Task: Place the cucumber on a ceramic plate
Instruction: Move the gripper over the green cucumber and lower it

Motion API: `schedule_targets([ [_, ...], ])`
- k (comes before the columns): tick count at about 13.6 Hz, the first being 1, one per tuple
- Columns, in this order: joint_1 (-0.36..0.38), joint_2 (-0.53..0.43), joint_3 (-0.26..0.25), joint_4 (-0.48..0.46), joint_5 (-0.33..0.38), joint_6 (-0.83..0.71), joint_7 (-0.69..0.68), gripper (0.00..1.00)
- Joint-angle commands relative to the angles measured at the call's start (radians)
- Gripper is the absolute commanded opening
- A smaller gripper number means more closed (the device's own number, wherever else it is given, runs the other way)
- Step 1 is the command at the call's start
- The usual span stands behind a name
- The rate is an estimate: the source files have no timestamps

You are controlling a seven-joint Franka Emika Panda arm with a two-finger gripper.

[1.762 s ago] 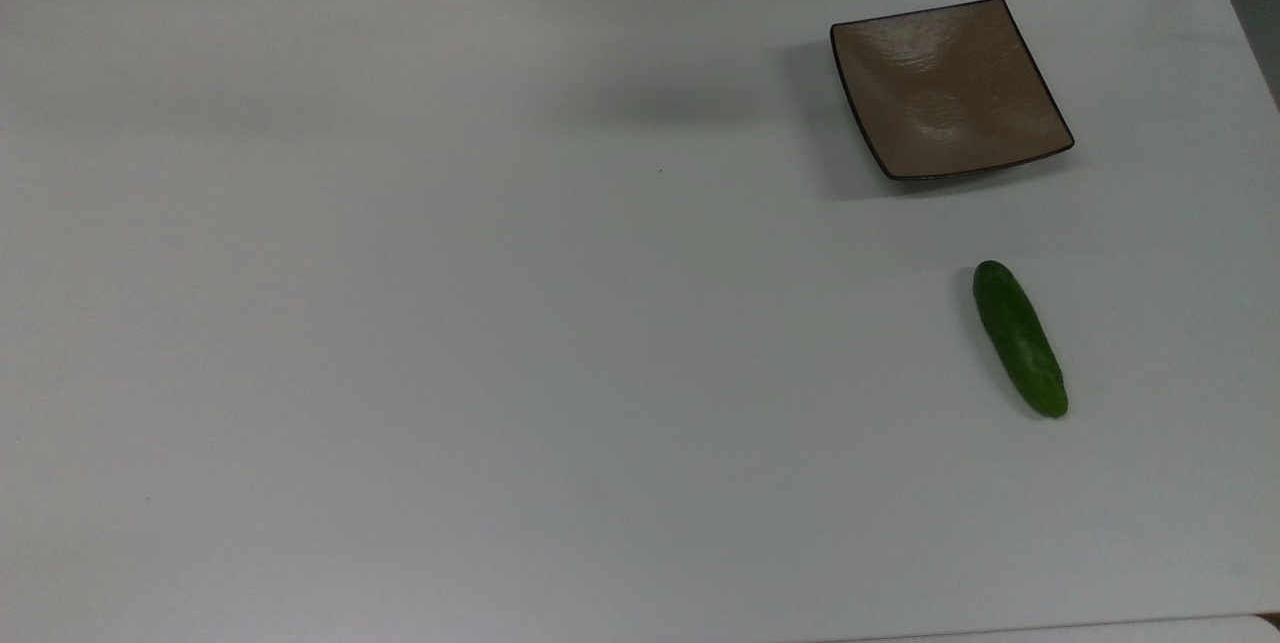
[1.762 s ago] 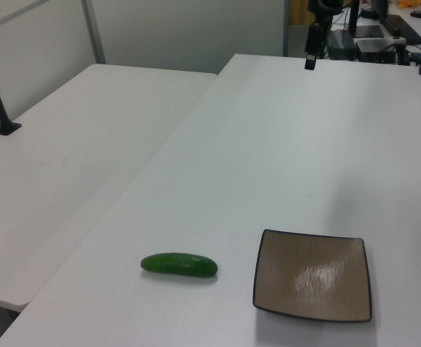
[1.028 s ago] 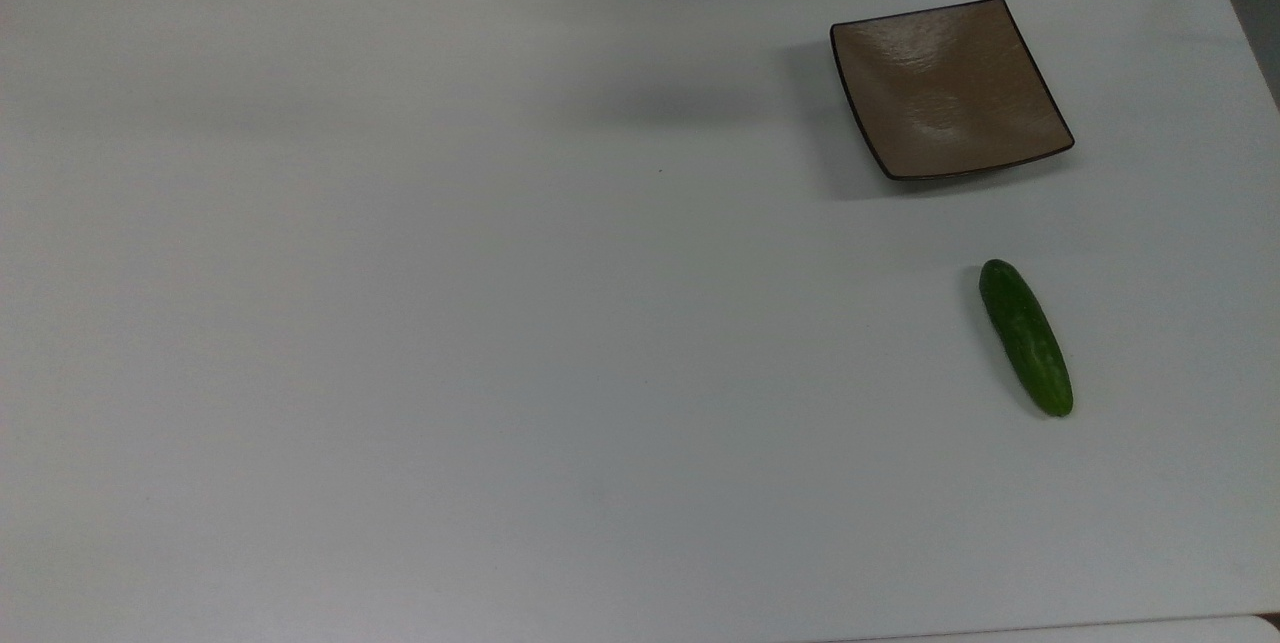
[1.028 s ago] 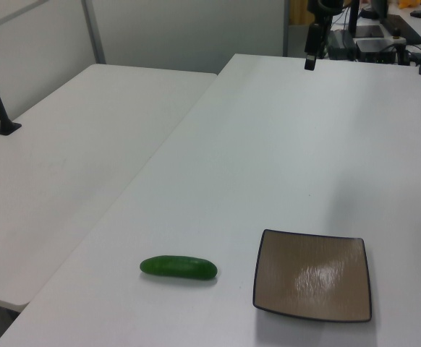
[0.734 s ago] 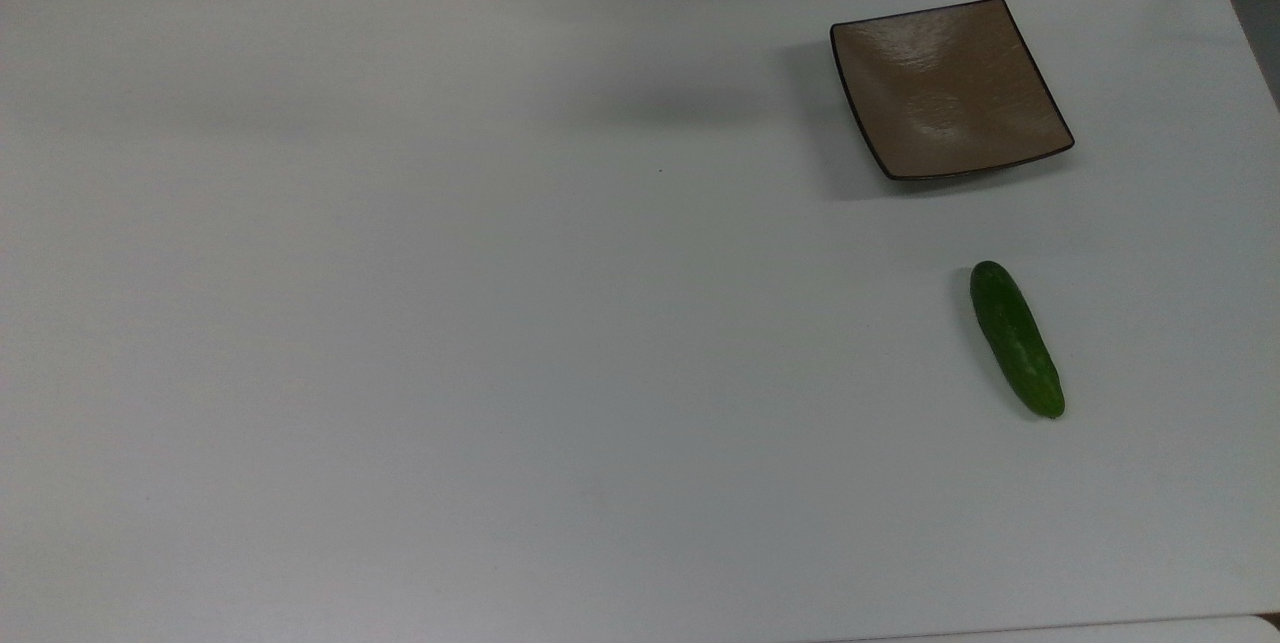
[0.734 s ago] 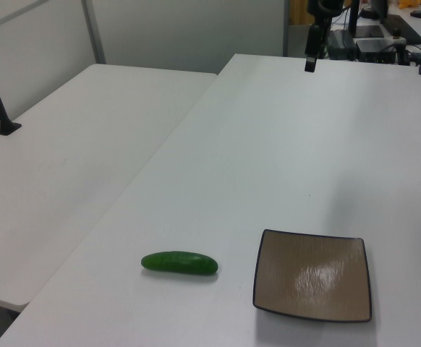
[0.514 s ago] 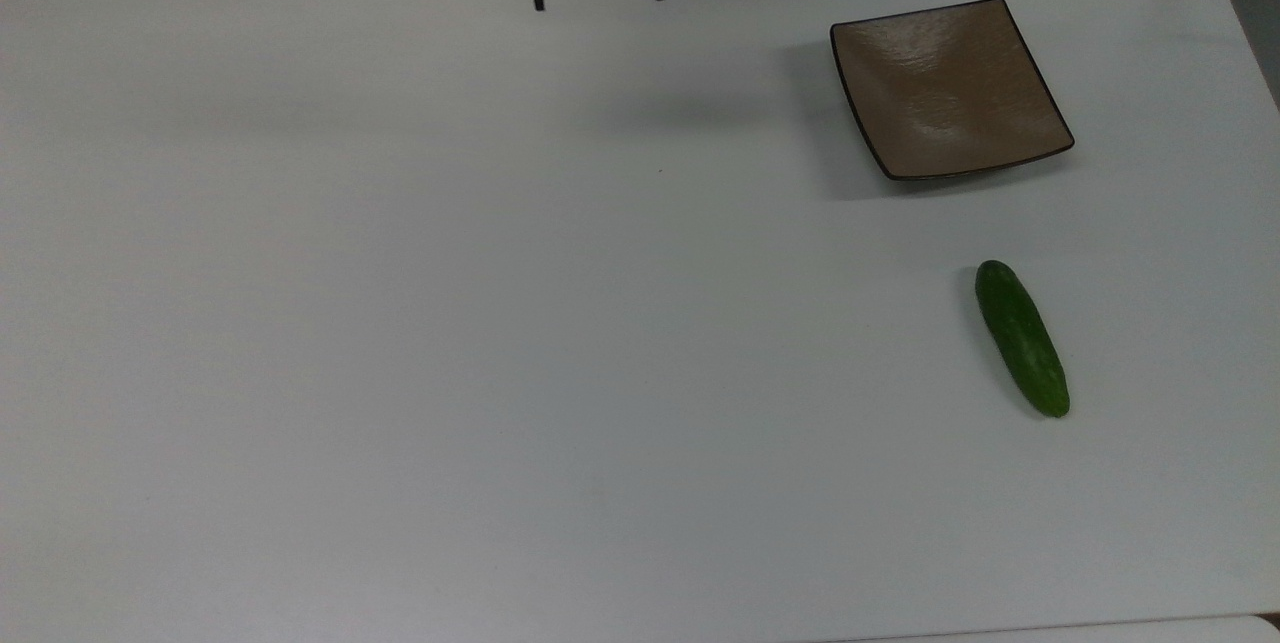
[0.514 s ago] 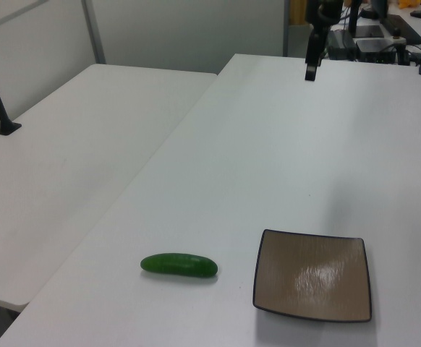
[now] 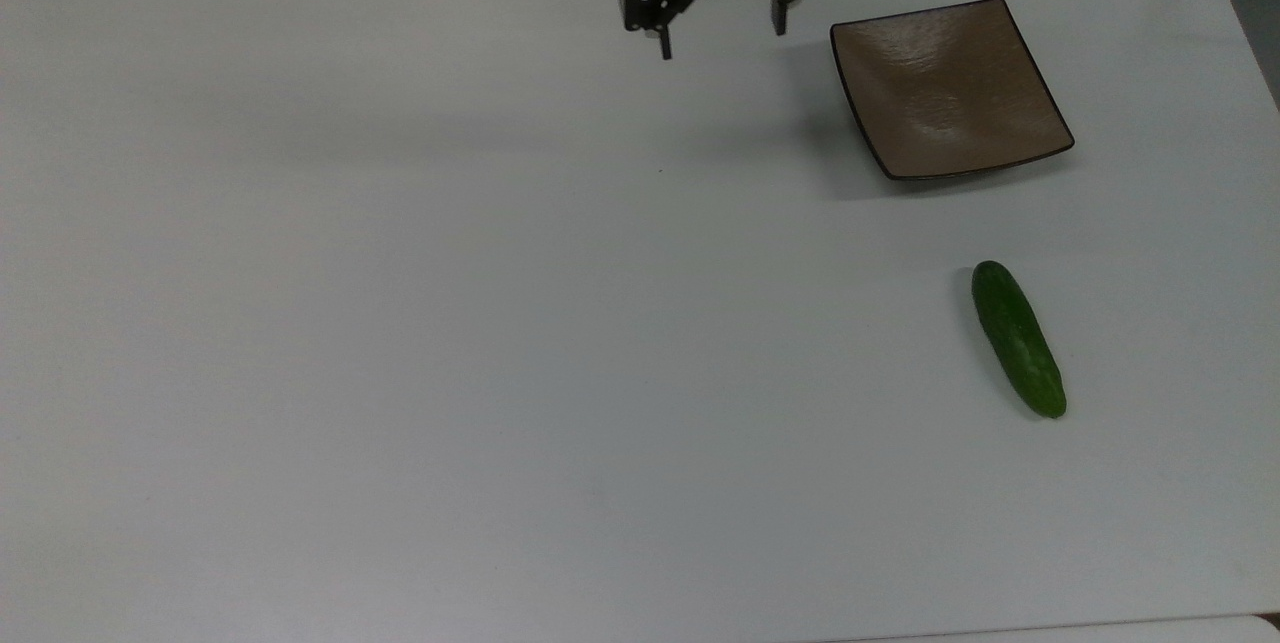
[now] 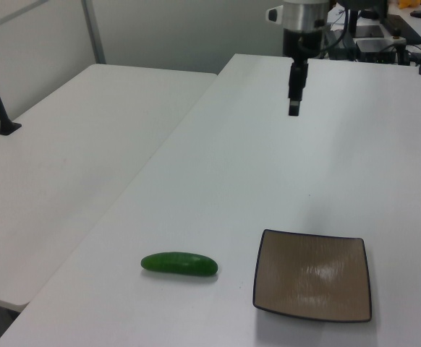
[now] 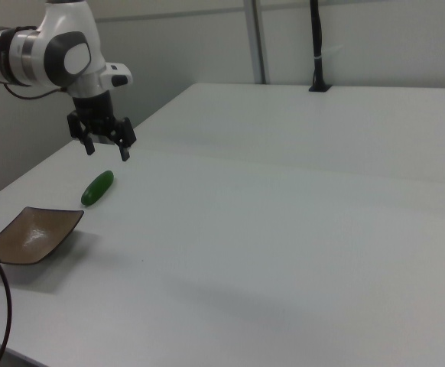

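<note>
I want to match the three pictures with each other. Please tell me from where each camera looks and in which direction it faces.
Top view: above the table, looking down; the open tool enters at the top edge.
Left view: beside the plate and cucumber, facing along the table to the tool.
Right view: raised at the robot's side, looking down across the table, facing the arm, tool, cucumber and plate.
All three share the cucumber, plate and tool.

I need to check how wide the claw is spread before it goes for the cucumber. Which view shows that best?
The top view: the claw shows both fingers wide apart above the table. The right view shows it open too, but at an angle. The left view sees it edge-on, so the fingers overlap.
</note>
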Motion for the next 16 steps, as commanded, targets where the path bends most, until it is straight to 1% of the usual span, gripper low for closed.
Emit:
schedule_targets([
  [1, 0.078, 0.092, -0.005, 0.119, 0.0, 0.096, 0.118, 1.0],
  [3, 0.123, 0.163, -0.005, 0.205, -0.009, 0.113, 0.127, 1.0],
  [5, 0.149, 0.235, -0.007, 0.301, -0.014, 0.125, 0.184, 1.0],
  [6, 0.164, 0.252, -0.007, 0.316, -0.028, 0.172, 0.227, 1.0],
  [7, 0.179, 0.269, -0.007, 0.313, -0.054, 0.261, 0.277, 1.0],
  [8, 0.199, 0.296, -0.005, 0.311, -0.072, 0.318, 0.293, 1.0],
  [10, 0.209, 0.353, -0.005, 0.307, -0.072, 0.442, 0.293, 1.0],
  [11, 0.23, 0.379, -0.005, 0.305, -0.075, 0.502, 0.292, 1.0],
  [14, 0.241, 0.428, -0.005, 0.307, -0.1, 0.59, 0.29, 1.0],
  [16, 0.271, 0.479, -0.005, 0.314, -0.12, 0.644, 0.291, 1.0],
])
